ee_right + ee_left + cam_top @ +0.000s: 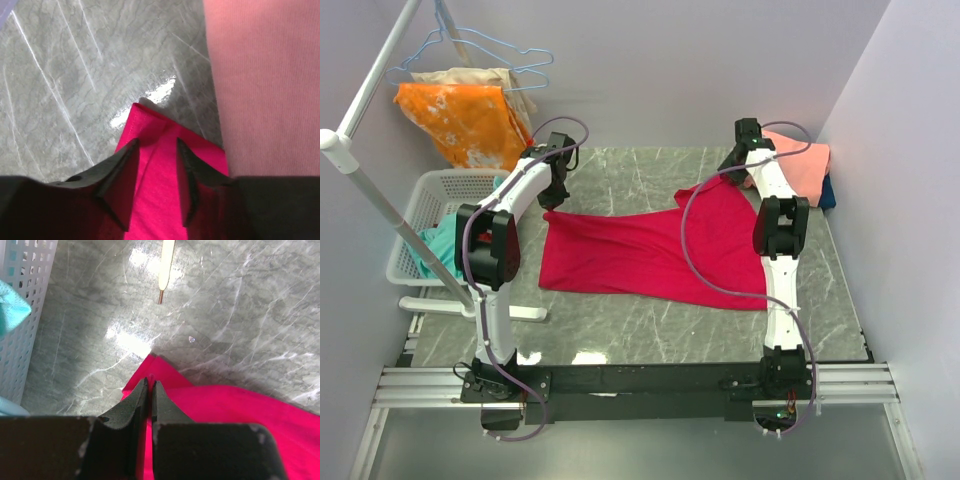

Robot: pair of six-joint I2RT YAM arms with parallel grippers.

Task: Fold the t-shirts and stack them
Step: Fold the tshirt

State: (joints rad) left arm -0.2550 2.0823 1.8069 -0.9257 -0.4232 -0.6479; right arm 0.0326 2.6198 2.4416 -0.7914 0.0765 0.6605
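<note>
Across the middle of the table [620,320] the crimson tee [650,250] lay spread out, long axis running left to right. Its far-left corner was pinched tight in the left gripper [150,382]. The right gripper [157,142] straddled the far-right corner, jaws apart, just beside the salmon tee [265,85]. Guessing the right needs to clamp first.

L arm [492,290] rises from its base, elbow bent, forearm reaching fwd & inward, wrist pitched down. L gripper [150,384]: fingers pressed nearly together w/ only a thin slit, pinching a corner of the red tee [225,415] at the tips. R arm [780,270] is stretched almost straight fwd, wrist turned inward. R gripper [156,145] points down, fingers apart w/ a clear gap; cloth lies under & between the tips, not clamped.
</note>
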